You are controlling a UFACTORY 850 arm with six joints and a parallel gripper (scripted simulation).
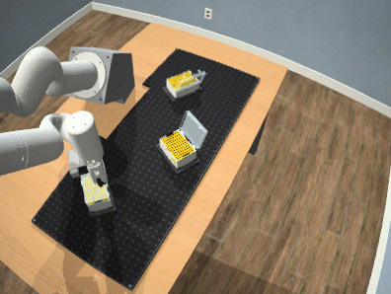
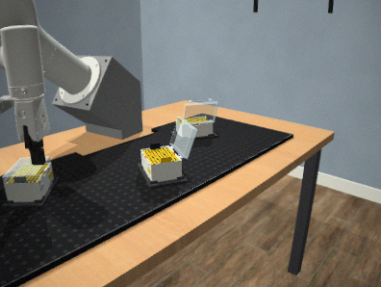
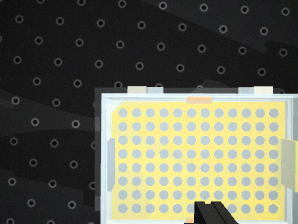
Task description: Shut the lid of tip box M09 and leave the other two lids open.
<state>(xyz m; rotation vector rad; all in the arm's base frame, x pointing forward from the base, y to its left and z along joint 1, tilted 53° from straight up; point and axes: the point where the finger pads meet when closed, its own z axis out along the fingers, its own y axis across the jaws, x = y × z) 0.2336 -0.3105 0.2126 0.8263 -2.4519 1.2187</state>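
Observation:
The nearest tip box [image 1: 101, 206] [image 2: 29, 194] has its clear lid [image 2: 16, 167] [image 3: 150, 97] down over the yellow rack. Whether it is latched cannot be seen. My gripper [image 1: 101, 183] [image 2: 38, 163] [image 3: 207, 204] is shut and empty, its black tips at the lid top near one long edge; contact cannot be confirmed. The middle box [image 1: 186, 162] [image 2: 164, 171] has its lid [image 1: 194, 129] [image 2: 184, 140] raised and leaning back. The far box [image 1: 185, 93] [image 2: 204, 129] also has its lid [image 1: 201, 75] [image 2: 201, 112] raised. All three look seated on dark holder plates. No sticker is readable.
The holders stand on a black dotted mat [image 1: 138, 197] [image 2: 101, 212] on the wooden table [image 1: 197, 217] [image 2: 226, 183]. The grey robot base [image 1: 118, 74] [image 2: 113, 101] stands beside the mat. The arm passes over the table toward the nearest box.

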